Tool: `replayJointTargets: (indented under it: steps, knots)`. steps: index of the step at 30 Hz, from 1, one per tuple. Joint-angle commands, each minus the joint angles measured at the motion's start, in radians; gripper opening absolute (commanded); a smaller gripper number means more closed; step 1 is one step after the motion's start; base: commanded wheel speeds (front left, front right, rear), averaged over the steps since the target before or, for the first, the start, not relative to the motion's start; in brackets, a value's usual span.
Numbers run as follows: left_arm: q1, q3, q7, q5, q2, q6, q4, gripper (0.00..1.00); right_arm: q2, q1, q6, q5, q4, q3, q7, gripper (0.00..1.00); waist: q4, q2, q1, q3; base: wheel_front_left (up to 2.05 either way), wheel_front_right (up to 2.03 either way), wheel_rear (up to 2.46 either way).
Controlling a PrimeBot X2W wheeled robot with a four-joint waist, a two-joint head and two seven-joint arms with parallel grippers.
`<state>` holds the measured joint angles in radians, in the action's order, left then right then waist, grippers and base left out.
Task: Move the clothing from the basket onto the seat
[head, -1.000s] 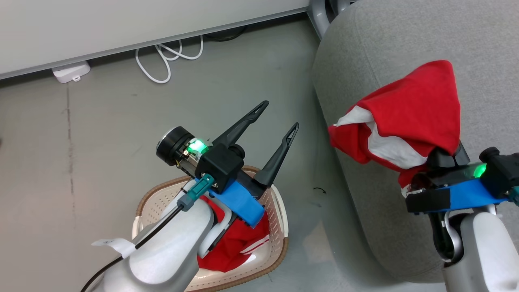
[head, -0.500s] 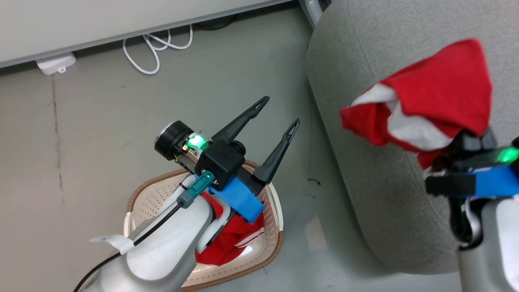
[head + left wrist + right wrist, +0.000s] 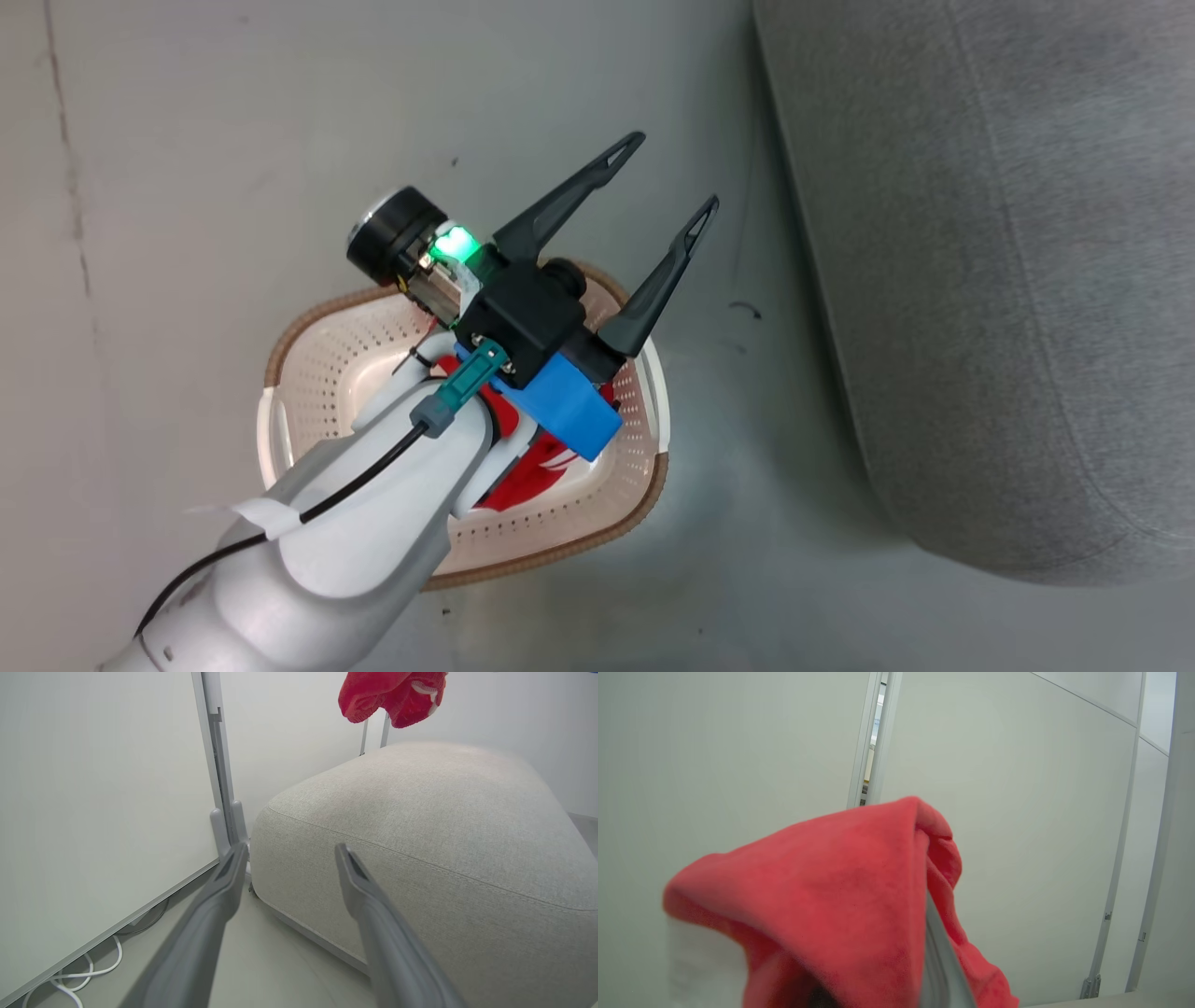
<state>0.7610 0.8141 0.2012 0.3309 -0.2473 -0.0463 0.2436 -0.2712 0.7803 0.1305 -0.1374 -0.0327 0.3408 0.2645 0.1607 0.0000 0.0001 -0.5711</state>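
Basket: the basket (image 3: 308,341) stands on the floor, left of the seat's rounded edge and apart from it.
Garment inside: a red garment (image 3: 537,467) with white stripes lies against the basket's right wall, mostly hidden under the left forearm.
Left gripper: the left gripper (image 3: 672,171) hangs above the basket's far right rim, its fingers spread wide and holding nothing. They point out over the rim toward the seat, so the red garment lies behind and below the tips.
Seat: the seat (image 3: 420,826) lies ahead of the left fingers.
Second garment: the second red garment (image 3: 390,693) hangs in the air above the far part of the seat, not touching it.
Right gripper: the right gripper (image 3: 931,933) is pressed together on this cloth, which drapes over its fingers.
Judgement: the release needs the right arm to go down to the seat. The left arm is nearer to the basket and must tip its fingers down.
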Motion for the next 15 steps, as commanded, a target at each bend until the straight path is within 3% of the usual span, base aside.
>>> replayJointTargets:
  steps: [1,8,15]
  knots:
    - [0.019,-0.001,0.001,-0.008,-0.005,-0.002,-0.005,1.0,-0.013,0.02,0.0,0.008,-0.006,0.008,0.0,0.0,-0.017,0.0,-0.0001,-0.052,0.0,0.0,0.0]
    - [0.074,0.003,0.007,-0.027,-0.004,-0.005,-0.015,1.0,-0.128,0.144,0.0,0.008,-0.111,0.102,0.0,0.0,-0.043,0.0,-0.0001,-0.147,0.0,0.0,0.0]
    - [0.096,0.007,0.016,-0.04,-0.008,0.003,-0.026,1.0,-0.203,0.186,0.0,0.005,-0.317,0.156,0.0,0.0,-0.06,0.0,-0.0001,-0.206,0.0,0.0,0.0]
